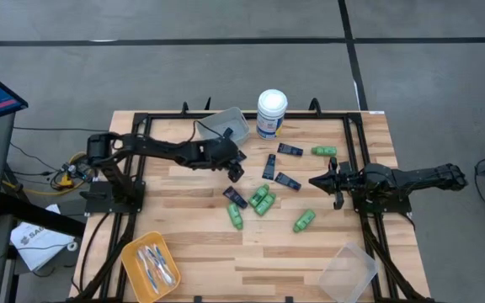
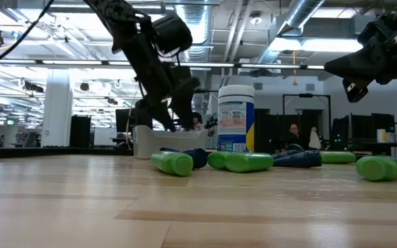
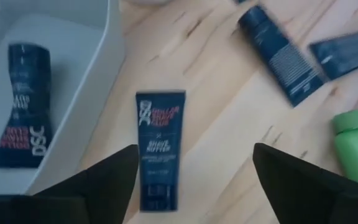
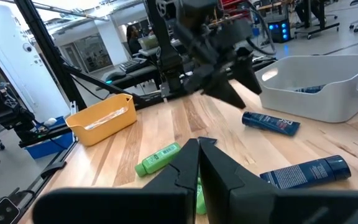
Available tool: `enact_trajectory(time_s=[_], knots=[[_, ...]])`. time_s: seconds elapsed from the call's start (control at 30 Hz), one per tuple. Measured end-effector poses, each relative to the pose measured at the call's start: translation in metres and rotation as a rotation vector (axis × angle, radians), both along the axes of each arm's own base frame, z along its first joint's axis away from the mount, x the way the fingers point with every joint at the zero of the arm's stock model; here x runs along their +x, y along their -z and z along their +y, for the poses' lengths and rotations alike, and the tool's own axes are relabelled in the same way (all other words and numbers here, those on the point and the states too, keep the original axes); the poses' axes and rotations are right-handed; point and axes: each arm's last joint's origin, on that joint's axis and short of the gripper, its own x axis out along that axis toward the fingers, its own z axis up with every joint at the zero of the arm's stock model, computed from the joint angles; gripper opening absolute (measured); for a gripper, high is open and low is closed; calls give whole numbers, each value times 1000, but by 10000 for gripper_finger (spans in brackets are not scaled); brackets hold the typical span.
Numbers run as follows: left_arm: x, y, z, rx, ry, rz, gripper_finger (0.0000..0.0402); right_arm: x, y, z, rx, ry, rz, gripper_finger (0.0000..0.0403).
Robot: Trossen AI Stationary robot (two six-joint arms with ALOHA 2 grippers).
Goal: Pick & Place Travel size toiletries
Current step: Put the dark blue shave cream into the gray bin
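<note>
While the right gripper (image 1: 330,187) waits off to the right of the table with its fingers pressed together, empty, the left gripper (image 1: 237,172) hangs just in front of the grey bin (image 1: 226,124) at the far side, fingers spread wide with nothing between them. Below it a navy tube (image 3: 159,148) lies flat on the wooden table (image 1: 200,244), just beside the bin's wall. One more navy tube (image 3: 21,103) lies inside the bin. Further navy tubes (image 1: 282,166) and green bottles (image 1: 262,200) are scattered over the middle of the table, right of the left gripper. A white canister (image 1: 271,113) stands at the far edge. Toothbrushes (image 1: 157,268) lie in the orange tray (image 1: 133,249) at the near left, and a clear tub (image 1: 347,273) sits at the near right.
</note>
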Motion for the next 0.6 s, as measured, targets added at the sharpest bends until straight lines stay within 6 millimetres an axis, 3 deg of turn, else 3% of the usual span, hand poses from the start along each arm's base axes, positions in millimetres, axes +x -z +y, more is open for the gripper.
enact_trajectory(time_s=[0.27, 0.43, 0.6], knots=[[3, 23, 4, -16, -13, 69, 313, 0, 0, 0, 0, 0, 0, 6], [3, 27, 4, -16, -15, 87, 313, 0, 0, 0, 0, 0, 0, 6], [-8, 41, 2, -40, -36, 128, 312, 0, 0, 0, 0, 0, 1, 6]])
